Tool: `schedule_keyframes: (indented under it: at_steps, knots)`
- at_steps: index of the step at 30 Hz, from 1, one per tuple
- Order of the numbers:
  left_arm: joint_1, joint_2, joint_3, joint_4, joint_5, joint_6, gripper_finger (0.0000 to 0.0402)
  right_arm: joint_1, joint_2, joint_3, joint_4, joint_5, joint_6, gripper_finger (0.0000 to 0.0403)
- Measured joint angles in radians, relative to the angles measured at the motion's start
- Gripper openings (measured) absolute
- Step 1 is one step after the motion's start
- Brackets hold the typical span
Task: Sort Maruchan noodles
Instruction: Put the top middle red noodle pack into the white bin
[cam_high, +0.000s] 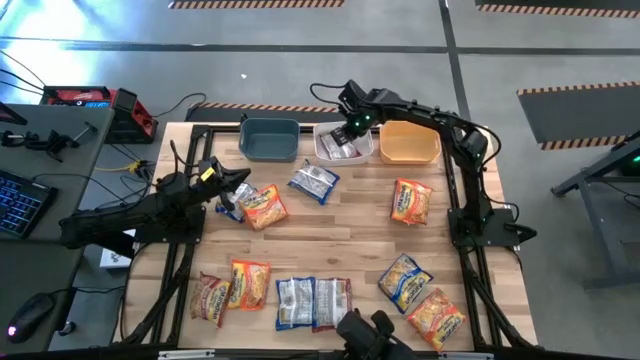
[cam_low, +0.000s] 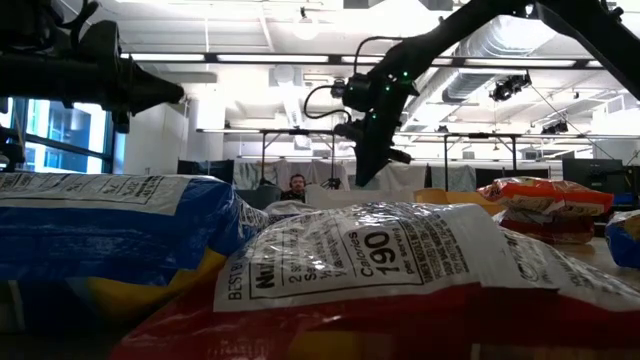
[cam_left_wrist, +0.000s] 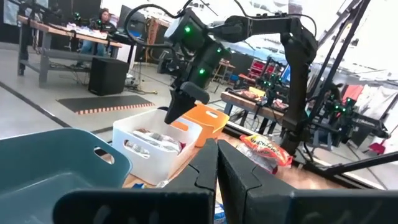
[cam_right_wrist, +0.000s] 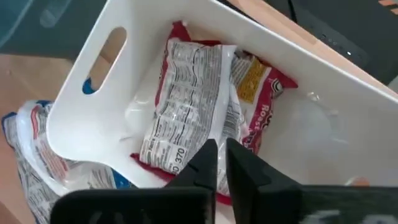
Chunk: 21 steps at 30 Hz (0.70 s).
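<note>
Over the white bin (cam_high: 345, 150), closed empty right gripper (cam_high: 348, 128); left gripper (cam_high: 243, 181) closed; three bins.

white bin (cam_right_wrist: 186, 37) | white-maroon packet (cam_right_wrist: 193, 106) | orange bin (cam_high: 408, 143) | dark-blue bin (cam_high: 269, 139) | blond wood table (cam_high: 350, 230)

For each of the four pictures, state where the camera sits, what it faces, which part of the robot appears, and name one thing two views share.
High: overhead, facing down on the wooden table; both arms.
Low: at tabletop height, behind crinkly plastic noodle packets; right gripper overhead.
Left wrist: past the shut left gripper toward the bins.
Right wrist: right gripper above the white rectangular plastic bin.
Shared: both wrist views show the white bin.
</note>
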Motion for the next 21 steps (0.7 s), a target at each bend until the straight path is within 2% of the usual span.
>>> schedule_keyframes:
  at_steps: [3, 7, 13, 16, 21]
  knots:
    - [0.000, 0.005, 0.000, -0.003, 0.001, 0.015, 0.0001, 0.002, 0.014, -0.004, -0.016, 0.020, -0.004, 0.0057]
    - [0.000, 0.021, 0.000, -0.002, 0.028, 0.017, 0.0005, 0.006, 0.024, -0.005, -0.016, 0.041, -0.018, 0.0132]
    - [0.000, 0.058, 0.001, -0.005, 0.057, 0.012, 0.0044, -0.020, 0.075, -0.005, 0.019, -0.007, -0.016, 0.0238]
    - [0.000, 0.077, 0.001, -0.002, 0.058, -0.004, 0.0066, -0.038, 0.111, -0.003, 0.011, -0.017, -0.001, 0.0263]
    - [0.000, 0.102, 0.001, 0.001, 0.061, -0.010, 0.0091, -0.051, 0.127, 0.002, 0.036, -0.083, -0.010, 0.0269]
